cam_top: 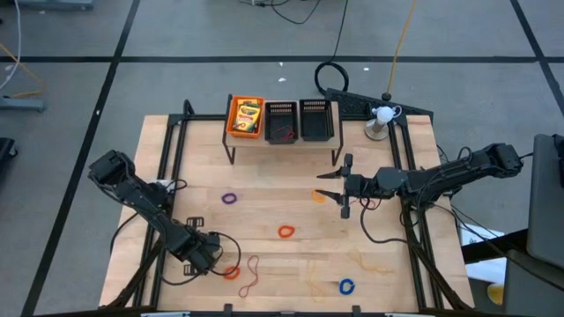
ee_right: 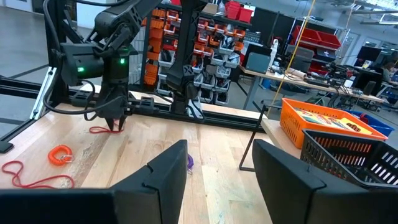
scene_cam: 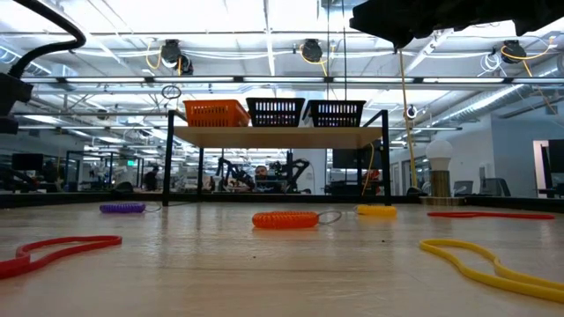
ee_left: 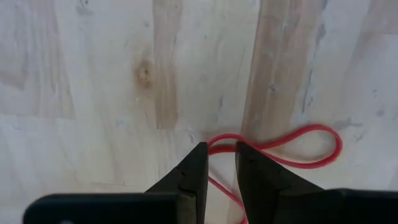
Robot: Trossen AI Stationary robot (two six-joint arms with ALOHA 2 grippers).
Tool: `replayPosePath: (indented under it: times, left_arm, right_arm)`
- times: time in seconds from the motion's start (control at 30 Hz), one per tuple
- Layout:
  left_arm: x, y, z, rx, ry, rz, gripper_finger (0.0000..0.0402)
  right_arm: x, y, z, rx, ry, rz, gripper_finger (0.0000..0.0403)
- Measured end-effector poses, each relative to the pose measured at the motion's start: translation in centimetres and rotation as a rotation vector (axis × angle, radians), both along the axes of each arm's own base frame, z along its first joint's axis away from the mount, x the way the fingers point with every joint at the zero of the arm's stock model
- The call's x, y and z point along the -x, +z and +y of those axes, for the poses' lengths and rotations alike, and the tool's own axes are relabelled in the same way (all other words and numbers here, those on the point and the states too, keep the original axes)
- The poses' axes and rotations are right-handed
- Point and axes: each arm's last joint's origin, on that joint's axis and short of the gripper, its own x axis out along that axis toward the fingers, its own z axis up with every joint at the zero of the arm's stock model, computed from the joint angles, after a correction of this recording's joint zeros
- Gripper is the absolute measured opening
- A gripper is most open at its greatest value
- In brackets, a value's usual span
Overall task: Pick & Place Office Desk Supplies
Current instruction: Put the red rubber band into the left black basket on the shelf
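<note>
Pale wooden plank bench (cam_top: 291, 211), knotted and lightly scuffed, over a grey tiled floor (cam_top: 70, 79) with dark lines. Beyond, workshop room with shelving, ceiling lights, black frame rails. Left hand (ee_left: 217, 165) low at near-left corner, fingers narrowly parted astride thin red loopy band (ee_left: 305, 149), tips touching bench; grip not certain. Right hand (cam_top: 333, 187) raised over right-centre, fingers apart, empty. Scattered on bench: purple ring (cam_top: 230, 198), orange coiled ring (cam_top: 285, 232), blue ring (cam_top: 346, 286), yellow band (scene_cam: 493, 264). Far rack carrying orange mesh bin (cam_top: 246, 116) with yellow-and-green card boxes (cam_top: 247, 114), two black mesh bins (cam_top: 298, 120).
</note>
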Motion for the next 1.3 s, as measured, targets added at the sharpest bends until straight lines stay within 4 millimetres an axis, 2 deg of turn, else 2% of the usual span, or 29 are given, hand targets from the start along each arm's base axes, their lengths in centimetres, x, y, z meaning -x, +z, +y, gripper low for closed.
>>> replayPosePath:
  times: [0.37, 0.53, 0.67, 0.9, 1.1, 1.3]
  left_arm:
    - [0.9, -1.2, 0.7, 0.019, 0.013, 0.048, 0.0073]
    - [0.9, -1.3, 0.7, 0.029, 0.016, 0.054, 0.0012]
    - [0.4, -1.3, 0.6, 0.041, 0.031, 0.015, 0.0004]
    - [-1.3, -0.3, 0.8, -0.028, 0.035, -0.1, 0.0]
    - [-3.8, 1.5, 1.1, -0.092, 0.019, -0.258, 0.0]
    - [-7.1, 3.7, 2.5, -0.167, 0.019, -0.429, 0.0]
  right_arm:
    - [0.0, 0.0, 0.0, 0.0, 0.0, 0.0, 0.0171]
    - [0.0, 0.0, 0.0, 0.0, 0.0, 0.0, 0.0171]
    - [0.0, 0.0, 0.0, 0.0, 0.0, -0.002, 0.0171]
    - [0.0, 0.0, 0.0, -0.001, 0.0, -0.003, 0.0171]
    - [0.0, 0.0, -0.3, -0.012, -0.014, -0.004, 0.0171]
    - [-0.1, 0.0, -0.4, -0.012, -0.021, -0.004, 0.0171]
